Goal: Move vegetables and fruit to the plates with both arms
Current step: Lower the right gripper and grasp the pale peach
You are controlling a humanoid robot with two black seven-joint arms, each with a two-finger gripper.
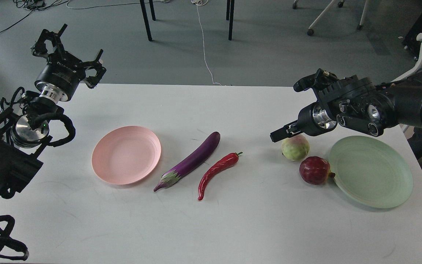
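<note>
A pale pink plate (126,154) lies at the left of the white table (211,227) and a pale green plate (371,171) at the right. A purple eggplant (192,160) and a red chili pepper (216,171) lie side by side in the middle. A yellow-green fruit (295,147) and a dark red fruit (314,170) sit just left of the green plate. My right gripper (280,134) hovers right at the upper left of the yellow-green fruit; its fingers overlap, so its state is unclear. My left gripper (68,49) is open and empty above the table's far left corner.
Beyond the far table edge is grey floor with black table legs (145,20) and a white cable (204,47). A white chair (421,47) stands off the right edge. My left arm's bulk (2,165) overhangs the left table edge.
</note>
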